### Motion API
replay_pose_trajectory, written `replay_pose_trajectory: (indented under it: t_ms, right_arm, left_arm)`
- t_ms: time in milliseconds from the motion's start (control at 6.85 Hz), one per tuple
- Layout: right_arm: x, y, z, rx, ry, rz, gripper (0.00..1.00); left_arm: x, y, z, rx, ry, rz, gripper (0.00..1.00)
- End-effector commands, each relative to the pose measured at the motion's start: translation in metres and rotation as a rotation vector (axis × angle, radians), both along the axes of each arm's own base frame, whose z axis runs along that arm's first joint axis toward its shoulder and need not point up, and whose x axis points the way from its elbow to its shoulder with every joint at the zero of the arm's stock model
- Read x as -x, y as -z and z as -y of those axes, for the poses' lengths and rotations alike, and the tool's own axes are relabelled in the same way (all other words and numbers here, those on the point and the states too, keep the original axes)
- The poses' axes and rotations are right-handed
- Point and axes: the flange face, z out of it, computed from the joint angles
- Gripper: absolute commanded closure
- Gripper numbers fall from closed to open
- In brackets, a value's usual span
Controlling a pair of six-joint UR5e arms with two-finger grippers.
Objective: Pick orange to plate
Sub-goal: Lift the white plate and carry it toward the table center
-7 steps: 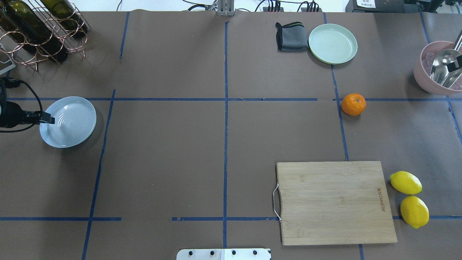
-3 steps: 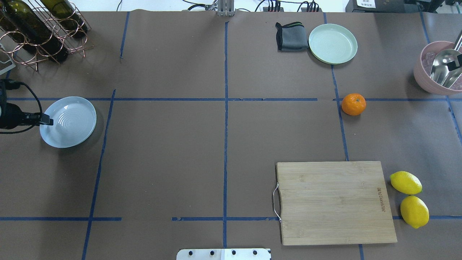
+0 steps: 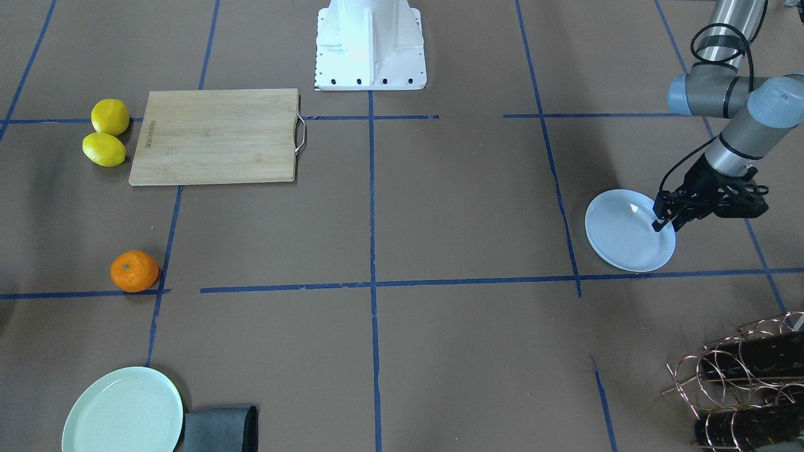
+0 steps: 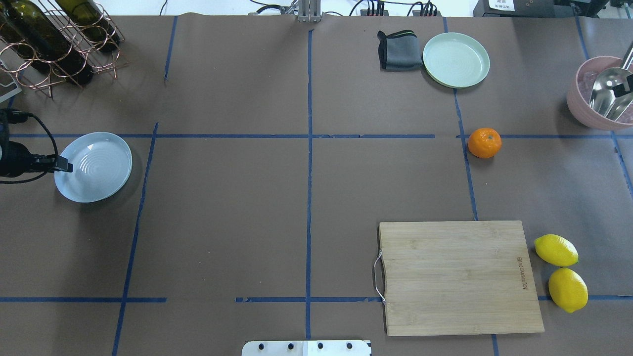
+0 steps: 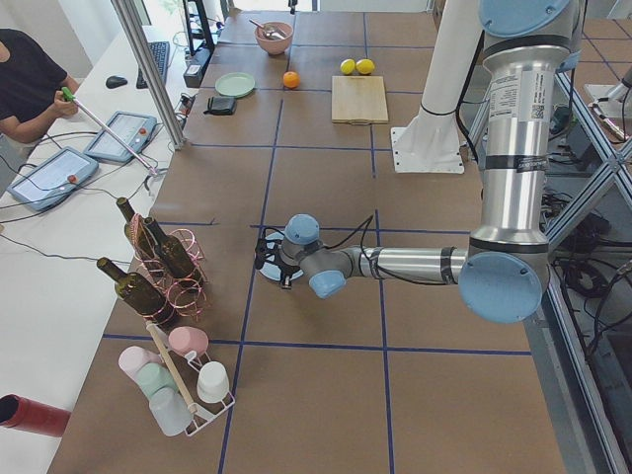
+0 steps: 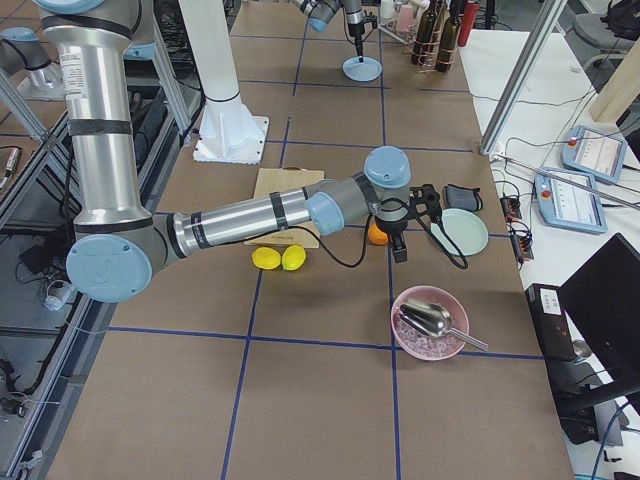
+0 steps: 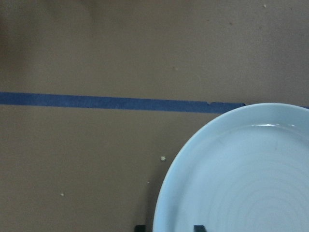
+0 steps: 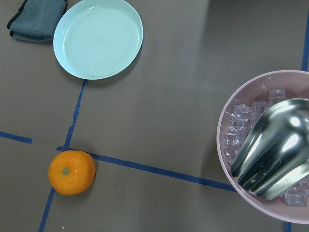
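The orange [image 4: 484,143] rests on the brown table at the right, on a blue tape line, with nothing touching it; it also shows in the front view [image 3: 134,271] and in the right wrist view [image 8: 72,172]. The pale blue-white plate [image 4: 99,173] lies far off at the left. My left gripper [image 4: 67,165] sits at that plate's outer rim [image 7: 164,193], one finger either side and a gap between them. My right gripper [image 6: 398,245] hangs between the orange and a pink bowl; it is open.
A mint-green plate [image 4: 456,60] and folded grey cloth [image 4: 398,50] lie beyond the orange. A pink bowl [image 4: 588,111] of ice with a steel scoop stands at the right edge. A cutting board [image 4: 460,277], two lemons [image 4: 556,250] and a wine rack [image 4: 54,39] also stand around.
My left gripper has stayed over the plate's rim. The plate and the orange have not moved.
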Motion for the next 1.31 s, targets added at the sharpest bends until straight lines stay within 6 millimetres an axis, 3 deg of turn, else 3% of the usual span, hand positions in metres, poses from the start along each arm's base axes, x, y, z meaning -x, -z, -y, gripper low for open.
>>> replay_pose_trajectory:
  t_ms: [0,292,584,730,876,1022,1168]
  right_arm:
    - [0.0,0.0,-0.001,0.0,0.0,0.0,0.0]
    - [0.0,0.0,-0.001,0.0,0.0,0.0,0.0]
    - [0.001,0.0,0.0,0.019,-0.014,0.004,0.0]
    - [0.001,-0.001,0.0,0.02,-0.015,0.002,0.0]
    - [0.001,0.001,0.0,0.018,-0.015,0.003,0.0]
    - [0.001,0.003,0.002,0.02,-0.016,0.005,0.0]
    - [0.006,0.001,0.002,0.058,-0.035,0.013,0.0]
  left_arm:
    - [0.001,-0.002,-0.002,-0.002,-0.007,0.002,1.0]
    - [0.0,0.008,-0.007,0.0,-0.052,-0.032,1.0]
    - [0.048,0.032,0.012,0.073,-0.1,-0.181,1.0]
    - [0.053,0.074,0.036,0.089,-0.088,-0.198,1.0]
    - [0.042,0.136,0.067,0.111,-0.072,-0.188,1.0]
    - [0.034,0.182,0.085,0.116,-0.065,-0.19,1.0]
    - [0.025,0.215,0.098,0.144,-0.015,-0.225,1.0]
